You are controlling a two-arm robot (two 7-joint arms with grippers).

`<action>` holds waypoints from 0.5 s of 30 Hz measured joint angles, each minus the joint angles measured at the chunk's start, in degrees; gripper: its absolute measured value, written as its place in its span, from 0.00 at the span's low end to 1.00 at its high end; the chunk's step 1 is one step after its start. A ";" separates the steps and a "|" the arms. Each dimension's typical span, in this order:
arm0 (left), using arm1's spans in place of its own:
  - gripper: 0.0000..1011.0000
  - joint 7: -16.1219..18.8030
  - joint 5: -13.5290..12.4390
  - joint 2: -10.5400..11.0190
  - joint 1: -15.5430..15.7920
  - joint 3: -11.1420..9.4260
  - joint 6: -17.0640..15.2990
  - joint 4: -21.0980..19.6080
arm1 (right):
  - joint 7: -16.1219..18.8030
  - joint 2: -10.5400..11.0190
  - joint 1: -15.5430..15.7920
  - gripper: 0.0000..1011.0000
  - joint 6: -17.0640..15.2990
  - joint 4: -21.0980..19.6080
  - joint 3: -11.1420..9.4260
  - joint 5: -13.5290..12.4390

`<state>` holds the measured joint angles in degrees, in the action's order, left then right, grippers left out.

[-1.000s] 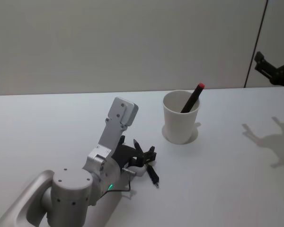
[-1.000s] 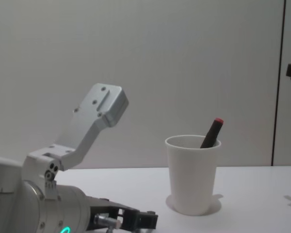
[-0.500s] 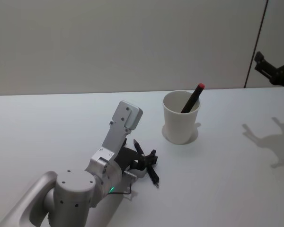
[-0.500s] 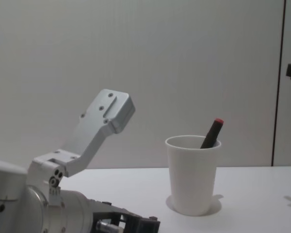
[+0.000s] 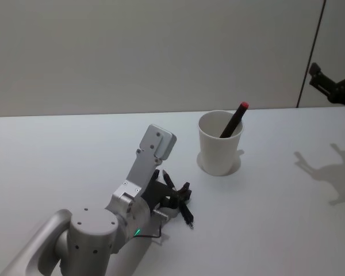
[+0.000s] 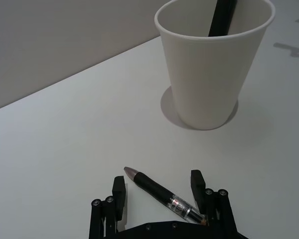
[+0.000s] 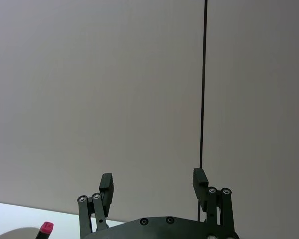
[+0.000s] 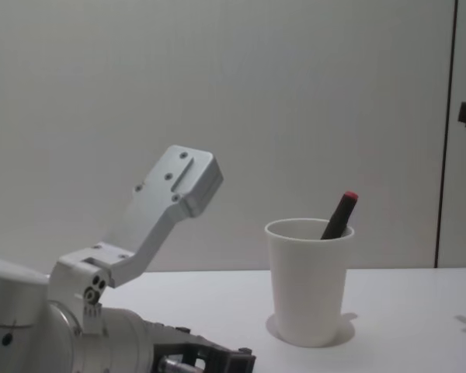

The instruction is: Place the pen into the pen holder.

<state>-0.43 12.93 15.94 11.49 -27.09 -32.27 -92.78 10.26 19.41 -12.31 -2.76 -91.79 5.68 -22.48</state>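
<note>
**A:** Item one, the pen [image 6: 152,186]?

**B:** It is lying flat on the table [image 5: 276,218], near the pen holder [image 5: 219,146], on the holder's left and toward the robot. The left gripper [image 6: 158,186] is straddling it low over the table, with fingers spread to either side. Open tabletop is stretching between pen and holder.

**A:** And the holder?

**B:** It is standing upright. A red-capped pen [image 5: 236,118] is leaning inside, and the cup is hiding its lower part.

**A:** Anything cut off?

**B:** In the left wrist view, the lying pen's rear end is slipping behind the gripper's body. The right gripper [image 7: 153,180] is hanging raised, well right of the holder. Its fingers are parted around nothing, and the head view's edge is clipping it.

**A:** Surroundings?

**B:** White table is running open all round the holder. A grey wall [image 5: 103,57] is standing behind it, with a dark vertical seam [image 5: 311,52] to the holder's right.
</note>
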 joint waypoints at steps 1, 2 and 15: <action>0.80 -0.03 -0.01 -0.01 0.00 -0.01 0.00 0.00 | 0.00 0.00 0.00 0.99 0.00 0.00 0.00 0.00; 0.79 -0.07 -0.03 -0.01 -0.01 -0.02 0.00 0.00 | 0.00 0.00 0.00 0.99 0.00 0.00 0.00 0.00; 0.58 -0.14 -0.34 -0.06 -0.06 -0.03 0.01 0.04 | 0.00 0.00 0.00 0.99 0.00 0.00 0.00 0.00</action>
<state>-0.56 12.59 15.87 11.44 -27.12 -32.25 -92.73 10.26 19.41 -12.31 -2.76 -91.79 5.68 -22.48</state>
